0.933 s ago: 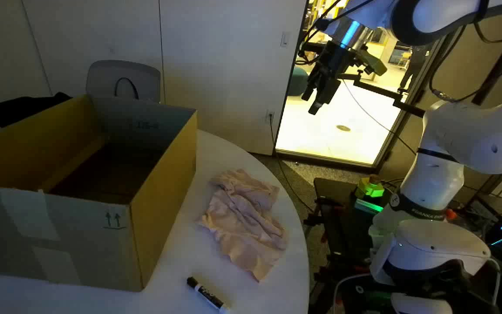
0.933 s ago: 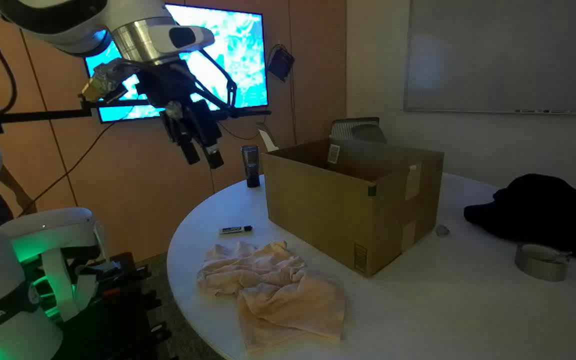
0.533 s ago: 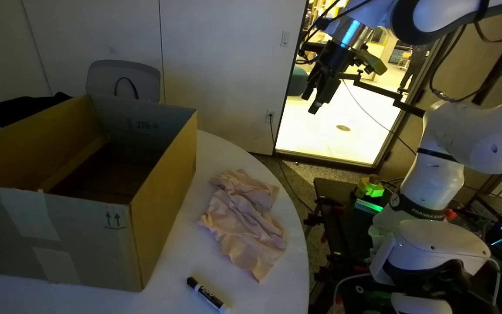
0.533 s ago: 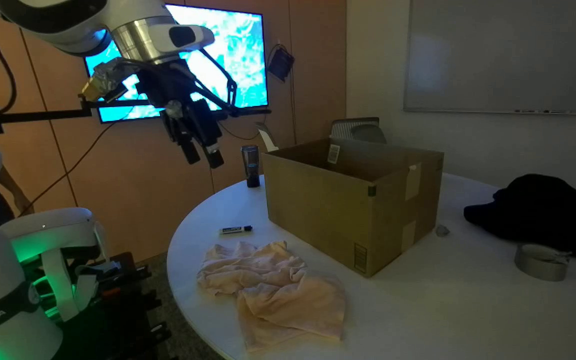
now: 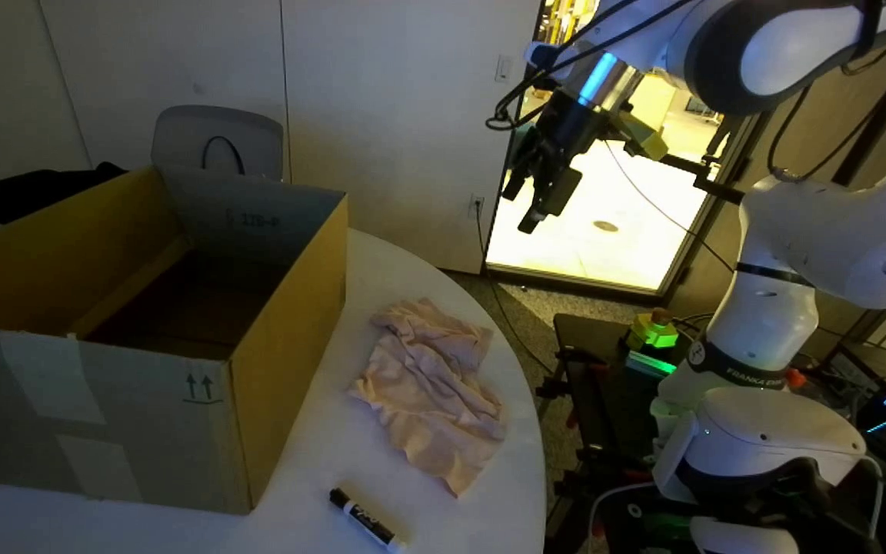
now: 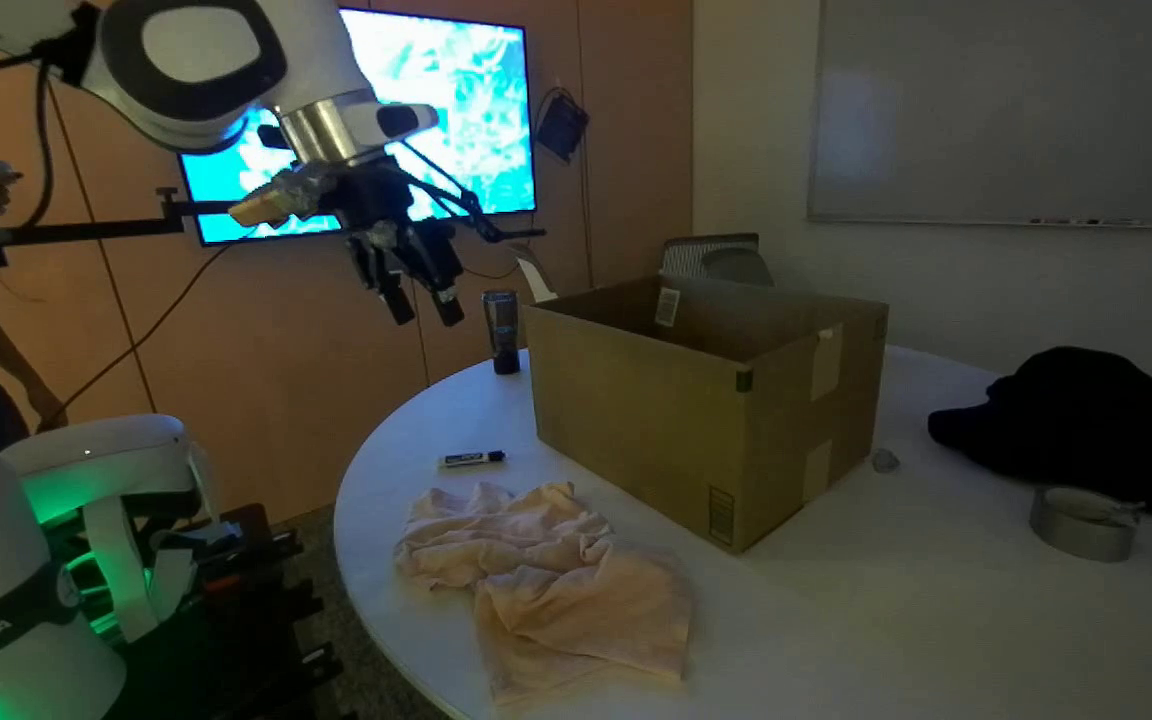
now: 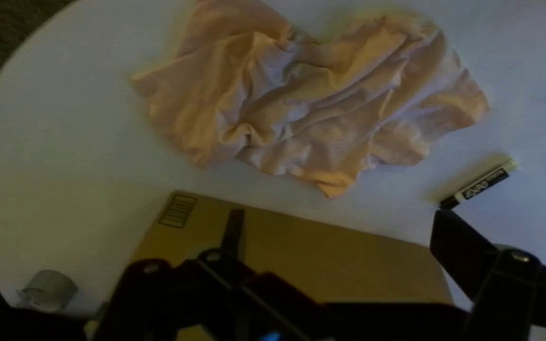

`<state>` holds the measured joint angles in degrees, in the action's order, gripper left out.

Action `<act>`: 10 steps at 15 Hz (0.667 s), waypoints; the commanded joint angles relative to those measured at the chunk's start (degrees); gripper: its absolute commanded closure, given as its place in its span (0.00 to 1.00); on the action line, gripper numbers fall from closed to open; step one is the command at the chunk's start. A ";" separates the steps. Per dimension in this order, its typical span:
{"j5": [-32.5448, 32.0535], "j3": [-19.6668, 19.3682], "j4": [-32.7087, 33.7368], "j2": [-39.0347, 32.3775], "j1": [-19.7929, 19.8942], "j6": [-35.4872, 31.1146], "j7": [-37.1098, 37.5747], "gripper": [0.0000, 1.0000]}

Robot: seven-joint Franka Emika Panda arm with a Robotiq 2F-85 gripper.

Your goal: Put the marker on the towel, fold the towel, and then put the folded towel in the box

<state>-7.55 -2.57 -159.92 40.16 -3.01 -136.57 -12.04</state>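
Observation:
A black-and-white marker lies on the white table in both exterior views [image 5: 366, 521] [image 6: 472, 460] and in the wrist view [image 7: 486, 182]. It lies beside the towel, apart from it. The crumpled pale pink towel [image 5: 435, 385] [image 6: 546, 590] lies loosely spread on the table and also shows in the wrist view [image 7: 311, 94]. The open cardboard box [image 5: 104, 415] [image 6: 636, 420] stands beside both; its side shows in the wrist view [image 7: 339, 255]. My gripper [image 5: 524, 206] [image 6: 426, 315] is high above the table, touching nothing. In the wrist view its fingers [image 7: 339, 215] are wide apart and empty.
A dark bottle [image 6: 502, 330] stands at the table edge near the box. A roll of tape [image 6: 1083, 525] and a black cloth [image 6: 1066, 430] lie beyond the box. A small grey lump [image 6: 885, 461] lies by the box corner. A chair [image 5: 216, 142] stands behind the box.
In the last half second the arm has moved: my gripper has shifted out toward the table and tilted slightly. The marker, towel and box have not moved.

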 commanded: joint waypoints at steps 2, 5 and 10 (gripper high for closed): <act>2.47 6.27 1.24 -16.53 -5.17 -14.30 5.54 0.00; 1.79 10.15 3.71 -27.64 -6.03 -20.24 9.24 0.00; -1.23 13.37 12.79 -46.00 -5.25 -24.89 17.31 0.00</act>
<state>-6.21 9.87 -154.61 5.21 -9.02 -159.13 0.19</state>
